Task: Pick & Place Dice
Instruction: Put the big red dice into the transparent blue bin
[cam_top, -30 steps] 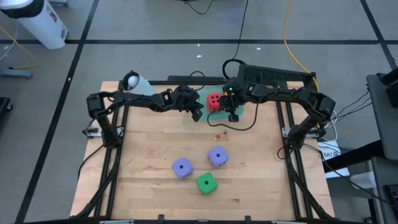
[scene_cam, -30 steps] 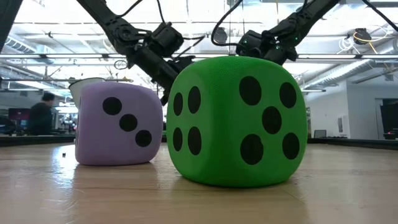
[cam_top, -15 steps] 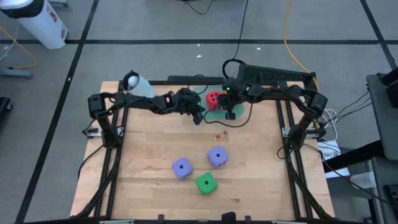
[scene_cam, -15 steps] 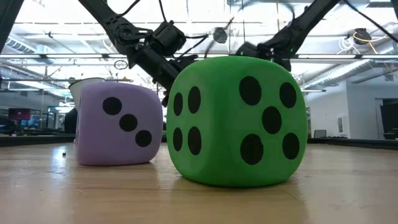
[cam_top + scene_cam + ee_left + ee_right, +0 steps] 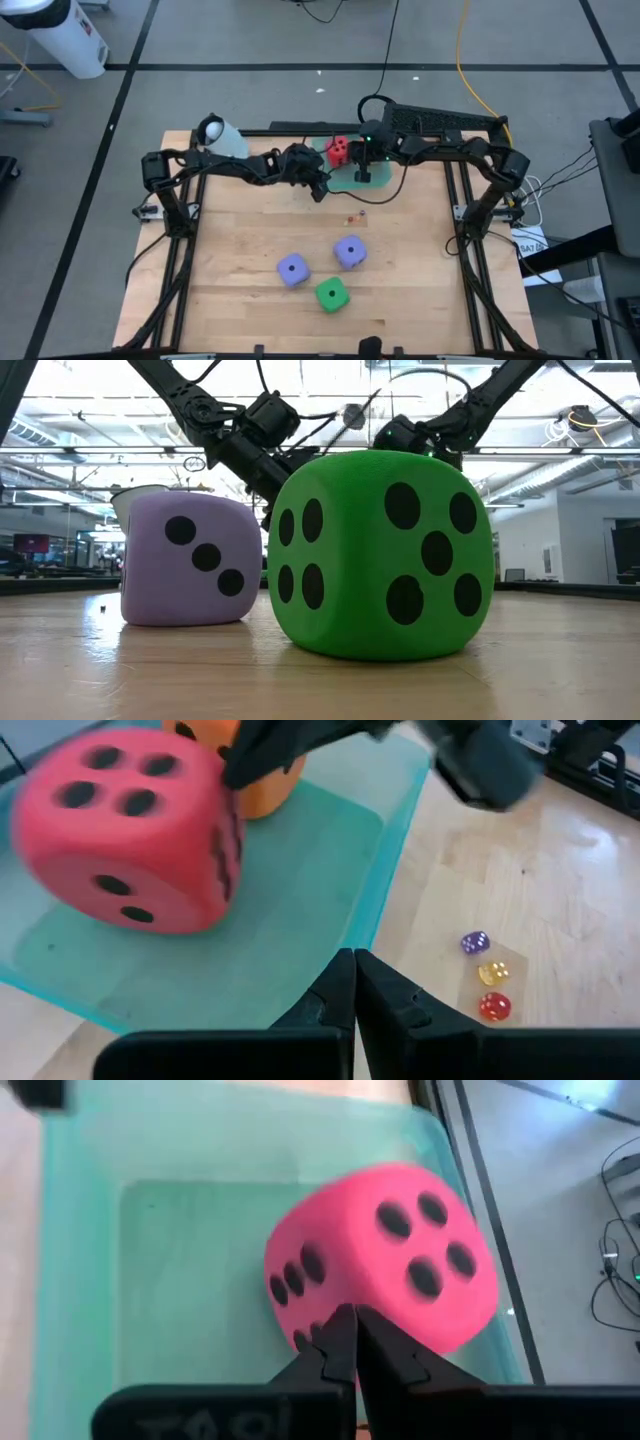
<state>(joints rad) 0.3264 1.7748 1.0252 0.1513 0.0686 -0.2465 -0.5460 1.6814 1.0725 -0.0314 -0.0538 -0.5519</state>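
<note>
No brand or readable writing shows on the dice; the only marks on them are the dark pips. Compared with a second ago, the red die [image 5: 339, 150] has shifted toward the far left corner of the green tray [image 5: 349, 181], and the right gripper [image 5: 363, 172] has moved toward the far side with it, baring more of the tray's near side. The right gripper has its fingers pressed together with nothing between them, and its tips sit right against the lower edge of the red die [image 5: 385, 1280] in its own wrist view. The left gripper [image 5: 318, 187] is likewise pinched closed and empty, hovering just off the tray's near left edge [image 5: 390, 850]. Behind the red die [image 5: 130, 840] an orange die [image 5: 262, 770] rests in the tray, partly hidden by the other arm. Three tiny dice [image 5: 483, 974] lie on the wood just beside the tray. Two purple dice [image 5: 292, 268] [image 5: 350, 251] and the green die [image 5: 332, 294] sit well apart from the tray, near the front of the table [image 5: 240, 230].
</note>
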